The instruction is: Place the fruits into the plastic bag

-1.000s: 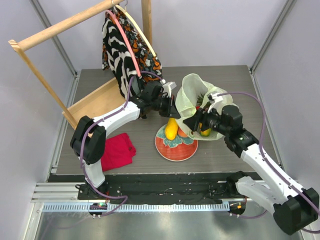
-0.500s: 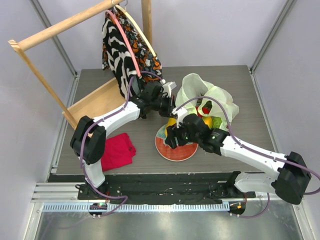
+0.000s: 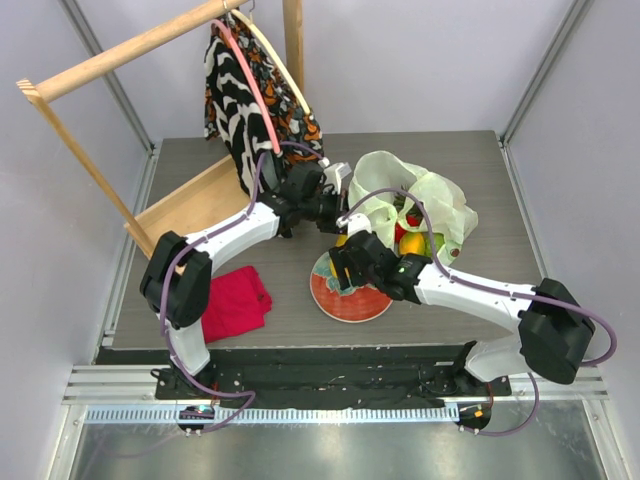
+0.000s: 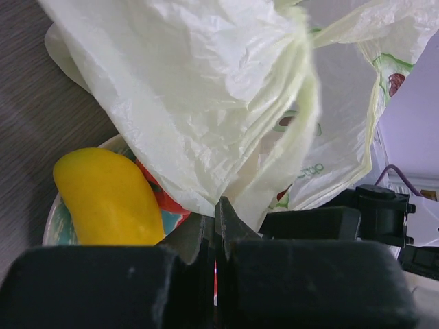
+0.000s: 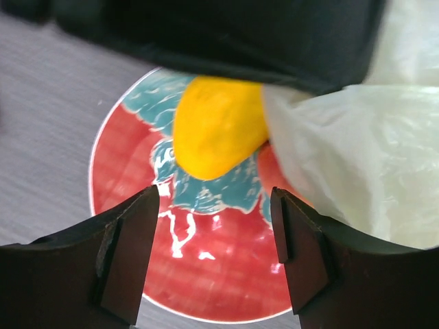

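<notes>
The pale yellow-green plastic bag [image 3: 432, 196] lies open at the right middle of the table. Inside it show a red pepper [image 3: 410, 219] and yellow-orange fruit [image 3: 416, 243]. My left gripper [image 3: 336, 208] is shut on the bag's near-left edge [image 4: 206, 89], its jaws pinching the film [image 4: 217, 205]. A yellow mango [image 5: 216, 127] lies on the red plate [image 5: 206, 281], also seen in the left wrist view [image 4: 106, 199]. My right gripper [image 5: 216, 240] is open and empty just above the plate [image 3: 345, 300], near side of the mango, with the bag [image 5: 357, 164] to its right.
A wooden rack [image 3: 120, 55] with a black-and-white patterned garment [image 3: 245, 110] on a hanger stands at the back left, over a wooden base [image 3: 190, 205]. A red folded cloth [image 3: 235, 300] lies at the front left. My left arm crosses just behind the plate.
My right gripper has moved left, away from the bag's mouth, and now hangs open over the plate by the mango. The bag has sagged a little. The left gripper keeps its hold.
</notes>
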Robot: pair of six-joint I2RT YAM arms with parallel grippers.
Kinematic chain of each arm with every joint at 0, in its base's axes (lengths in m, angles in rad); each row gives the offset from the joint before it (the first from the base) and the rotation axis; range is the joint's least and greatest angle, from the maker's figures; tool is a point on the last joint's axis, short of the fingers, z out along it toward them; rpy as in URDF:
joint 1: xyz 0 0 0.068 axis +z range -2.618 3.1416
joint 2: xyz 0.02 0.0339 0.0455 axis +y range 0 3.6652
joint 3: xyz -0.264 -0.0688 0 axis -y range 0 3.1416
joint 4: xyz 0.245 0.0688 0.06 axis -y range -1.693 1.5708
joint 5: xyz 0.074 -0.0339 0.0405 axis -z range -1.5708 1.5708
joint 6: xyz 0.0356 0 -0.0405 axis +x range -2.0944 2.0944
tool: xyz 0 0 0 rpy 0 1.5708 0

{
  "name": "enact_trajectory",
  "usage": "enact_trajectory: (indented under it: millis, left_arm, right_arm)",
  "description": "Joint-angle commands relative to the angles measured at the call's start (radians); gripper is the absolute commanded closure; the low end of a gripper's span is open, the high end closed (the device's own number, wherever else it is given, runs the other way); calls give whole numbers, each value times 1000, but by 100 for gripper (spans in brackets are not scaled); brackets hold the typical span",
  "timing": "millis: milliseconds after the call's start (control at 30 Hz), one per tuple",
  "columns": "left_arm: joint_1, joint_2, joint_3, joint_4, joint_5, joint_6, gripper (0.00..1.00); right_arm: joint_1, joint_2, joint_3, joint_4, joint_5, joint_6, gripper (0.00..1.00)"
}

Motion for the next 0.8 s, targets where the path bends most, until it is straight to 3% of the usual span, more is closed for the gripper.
enact_trajectory:
  millis: [0,200,367,500,600,767]
  left_arm:
    - [-3,-38,19,19,21,-1,100]
    - [-3,-38,18,22,23,-1,100]
    - [-3,-38,18,22,24,-1,100]
    - [-3,-39,19,25,26,-2,100]
    - [-3,-39,19,23,24,1,100]
    - [-3,-38,19,20,21,1,100]
  right_arm:
    - [2,-12,48,22,137,6,26]
    - [-2,-15,53,-10,281,-43,21]
    - [-35,-9,42,-10,295,-69,19]
    - [-69,-8,40,-1,254,-79,18]
    - [-66,-44,28,26,129,-99,19]
    - [-2,-110,-3,68,22,-131,21]
